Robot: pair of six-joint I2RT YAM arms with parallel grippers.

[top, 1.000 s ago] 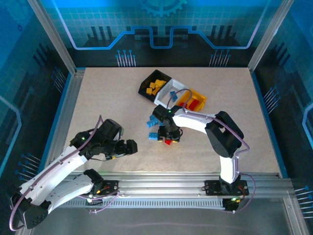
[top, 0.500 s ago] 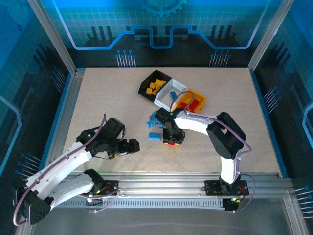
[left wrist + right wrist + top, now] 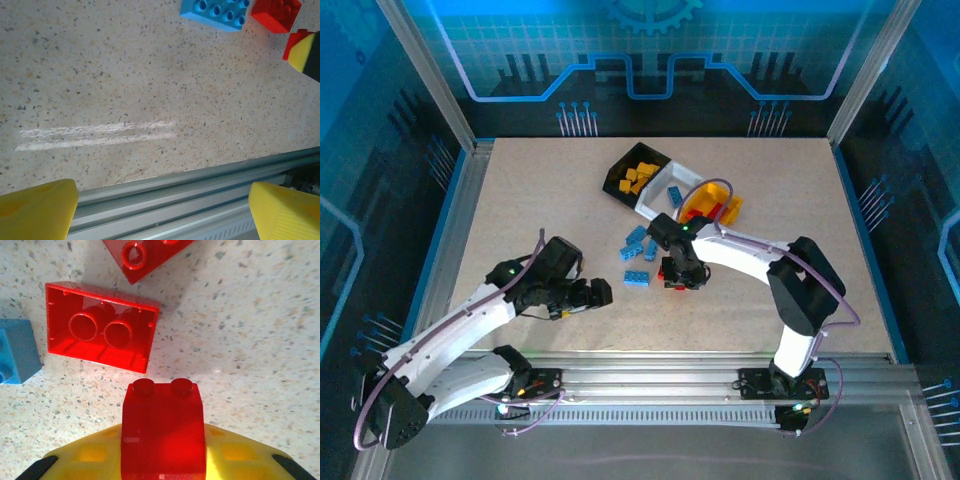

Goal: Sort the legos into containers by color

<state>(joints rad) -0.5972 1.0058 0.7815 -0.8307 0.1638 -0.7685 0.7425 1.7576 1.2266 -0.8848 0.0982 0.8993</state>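
- The right claw [image 3: 682, 280] is clamped on 1 red lego [image 3: 163, 432]. Its yellow pads [image 3: 90, 455] press the brick's sides, and the 2 studs point away from the wrist. It sits close to the surface [image 3: 540, 200], just on the near side of the containers [image 3: 660, 205].
- Right beside the held brick a second red lego [image 3: 102, 327] lies hollow side up. A third red lego [image 3: 145, 255] lies just past it and 1 blue lego [image 3: 15, 352] is off to one side. All 3 rest on the surface near the containers' near side.
- The left claw [image 3: 603, 292] has its jaws wide apart and holds nothing. Its yellow fingertips [image 3: 35, 210] frame bare surface and the metal rail [image 3: 175, 185]. It is well to the near-left of the containers, farther from them than the right claw.
- Loose blue legos [image 3: 636, 240] lie on the surface between the left claw and the containers. 1 long blue lego [image 3: 215, 10] is nearest the left claw, with a red one touching or just beside it.
- The containers stand joined in a row. The black bin [image 3: 617, 172] holds yellow-orange legos [image 3: 638, 177]. The white bin [image 3: 655, 205] is in the middle. The yellow-orange bin [image 3: 732, 205] holds red legos [image 3: 718, 212].
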